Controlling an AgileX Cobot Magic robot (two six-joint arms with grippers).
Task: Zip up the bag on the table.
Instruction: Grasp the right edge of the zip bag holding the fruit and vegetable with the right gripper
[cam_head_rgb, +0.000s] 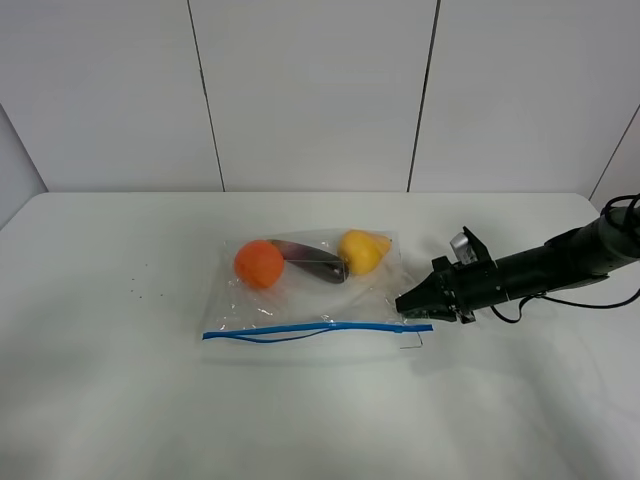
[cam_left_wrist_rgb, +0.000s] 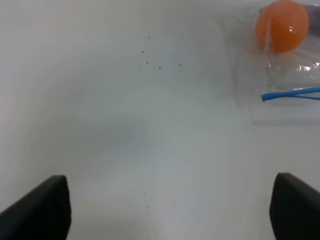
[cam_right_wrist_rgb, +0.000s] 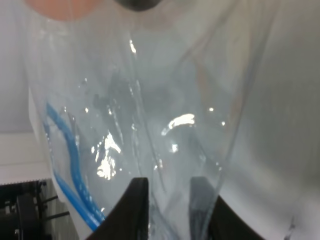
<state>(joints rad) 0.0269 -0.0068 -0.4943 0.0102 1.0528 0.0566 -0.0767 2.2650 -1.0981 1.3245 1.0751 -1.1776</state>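
The clear bag (cam_head_rgb: 300, 295) lies flat on the white table (cam_head_rgb: 110, 390), holding an orange fruit (cam_head_rgb: 259, 263), a dark purple fruit (cam_head_rgb: 312, 263) and a yellow fruit (cam_head_rgb: 360, 250). Its blue zip strip (cam_head_rgb: 300, 330) runs along the near edge and gapes at the left half. My right gripper (cam_head_rgb: 407, 305) is at the bag's right edge, just above the strip's right end. In the right wrist view its fingers (cam_right_wrist_rgb: 136, 205) are nearly together (cam_right_wrist_rgb: 170, 210) with the bag's film (cam_right_wrist_rgb: 165, 125) between them. My left gripper (cam_left_wrist_rgb: 169, 200) is open over bare table, left of the bag (cam_left_wrist_rgb: 280, 65). The left arm is out of the exterior view.
A thin black corner mark (cam_head_rgb: 413, 345) sits just below the strip's right end. Tiny dark specks (cam_head_rgb: 140, 290) dot the table left of the bag. A panelled white wall (cam_head_rgb: 310, 90) rises behind the table's far edge.
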